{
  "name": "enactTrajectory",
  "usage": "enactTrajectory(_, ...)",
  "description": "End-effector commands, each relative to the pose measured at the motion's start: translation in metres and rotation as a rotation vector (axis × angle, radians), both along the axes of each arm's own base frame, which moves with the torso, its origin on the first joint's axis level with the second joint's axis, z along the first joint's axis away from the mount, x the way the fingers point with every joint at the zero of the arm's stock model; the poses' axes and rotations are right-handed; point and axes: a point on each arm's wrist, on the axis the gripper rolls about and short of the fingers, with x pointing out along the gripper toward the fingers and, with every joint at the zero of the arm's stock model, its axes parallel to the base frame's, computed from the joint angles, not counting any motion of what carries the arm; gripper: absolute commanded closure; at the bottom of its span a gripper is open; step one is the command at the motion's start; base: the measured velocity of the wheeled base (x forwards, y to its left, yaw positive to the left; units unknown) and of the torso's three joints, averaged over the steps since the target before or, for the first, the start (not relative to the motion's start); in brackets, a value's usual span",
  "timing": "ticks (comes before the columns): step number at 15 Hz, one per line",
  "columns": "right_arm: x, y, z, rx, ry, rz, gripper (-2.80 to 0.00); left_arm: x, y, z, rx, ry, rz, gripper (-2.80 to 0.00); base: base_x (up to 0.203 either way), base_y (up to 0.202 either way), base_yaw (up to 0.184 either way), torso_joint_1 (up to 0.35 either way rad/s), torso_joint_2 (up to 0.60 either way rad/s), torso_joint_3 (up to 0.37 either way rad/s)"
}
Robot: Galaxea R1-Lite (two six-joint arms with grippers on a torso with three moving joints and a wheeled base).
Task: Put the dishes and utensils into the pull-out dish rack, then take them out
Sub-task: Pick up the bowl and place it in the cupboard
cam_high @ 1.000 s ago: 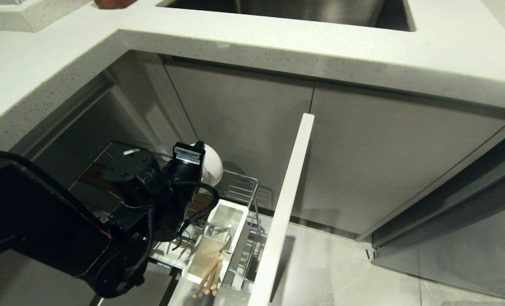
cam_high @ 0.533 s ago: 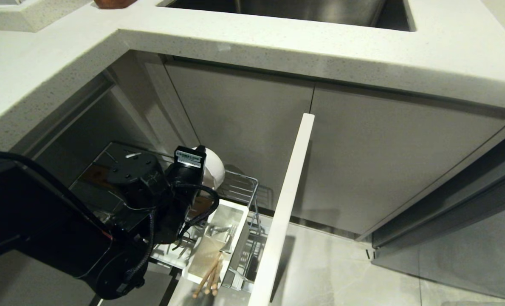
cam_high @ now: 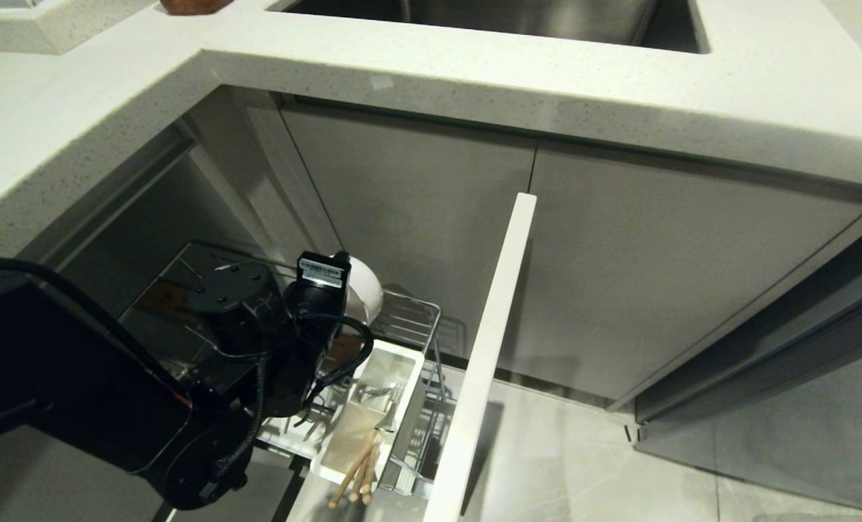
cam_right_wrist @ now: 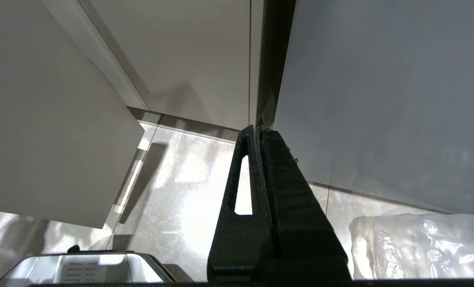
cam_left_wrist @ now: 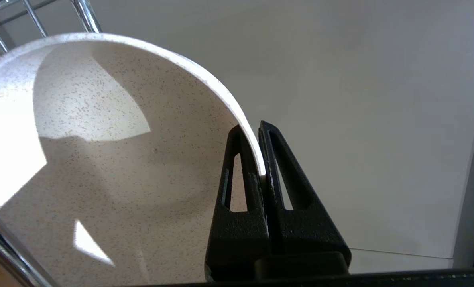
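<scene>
Bowl (cam_left_wrist: 101,139), cream-white and tilted on edge, sits at the back of the pull-out dish rack (cam_high: 416,319), its rim pinched by the left hand (cam_left_wrist: 259,159). Wooden-handled cutlery lies in the white caddy (cam_high: 409,362). Right hand (cam_right_wrist: 256,135) hangs closed, empty, near the floor (cam_right_wrist: 181,179).

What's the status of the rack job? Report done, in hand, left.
Done: the wooden-handled cutlery lies in the white caddy of the pulled-out rack. In hand: the left gripper has its jaws shut on the rim of the cream bowl at the rack's back. Whether the bowl is going in or coming out, the frames don't tell. Plate and spoon aren't clearly visible. The right gripper is parked, shut, empty.
</scene>
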Motion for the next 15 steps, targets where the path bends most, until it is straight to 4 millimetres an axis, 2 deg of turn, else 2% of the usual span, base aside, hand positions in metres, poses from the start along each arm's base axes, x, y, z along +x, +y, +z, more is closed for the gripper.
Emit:
enactTrajectory(1,0.000,0.000,-0.001,0.000,0.004,0.000,0.00,-0.001,0.001,0.002,-0.011,-0.012,0.002,0.00,0.000,0.000,0.000,0.000,0.00,0.000)
enactTrajectory(2,0.000,0.000,-0.001,0.000,0.003,-0.001,0.00,-0.001,0.001,0.003,-0.009,-0.013,0.003,0.00,0.000,0.000,0.000,0.000,0.00,0.000)
enactTrajectory(3,0.000,0.000,-0.001,0.000,0.002,0.001,0.00,-0.002,0.001,0.005,-0.011,-0.017,0.004,-2.80,0.000,0.000,0.000,0.000,0.00,0.000)
enactTrajectory(10,0.000,0.000,-0.001,0.000,0.003,-0.001,0.00,-0.010,0.005,0.015,-0.002,0.014,0.020,-2.80,0.000,0.000,0.000,0.000,0.00,0.000)
enactTrajectory(15,0.000,0.000,0.000,0.000,0.001,0.001,0.00,-0.037,0.013,0.043,0.028,0.078,0.005,-2.80,0.000,0.000,0.000,0.000,0.00,0.000)
